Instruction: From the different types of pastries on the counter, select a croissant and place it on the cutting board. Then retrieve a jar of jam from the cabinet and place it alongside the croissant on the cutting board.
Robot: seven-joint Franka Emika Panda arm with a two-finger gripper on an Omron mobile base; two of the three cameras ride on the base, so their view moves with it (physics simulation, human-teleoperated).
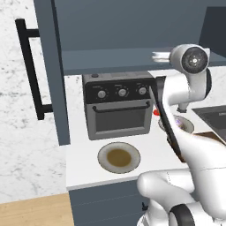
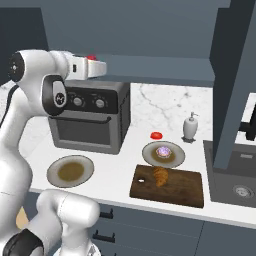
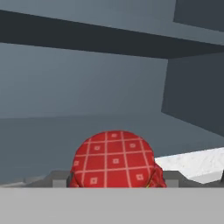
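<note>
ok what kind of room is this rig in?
A kitchen, rendered. A grey toaster oven sits on a white counter under dark slate-blue cabinets, and a sink lies to the right. A croissant rests on a cutting board beside plates.

croissant lies on cutting board; red-topped jam jar upright

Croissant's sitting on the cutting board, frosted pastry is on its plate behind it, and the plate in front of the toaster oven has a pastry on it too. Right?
Not quite. The plate before the toaster oven holds no pastry, as the right base view shows. The croissant is on the cutting board, frosted pastry behind.
</note>
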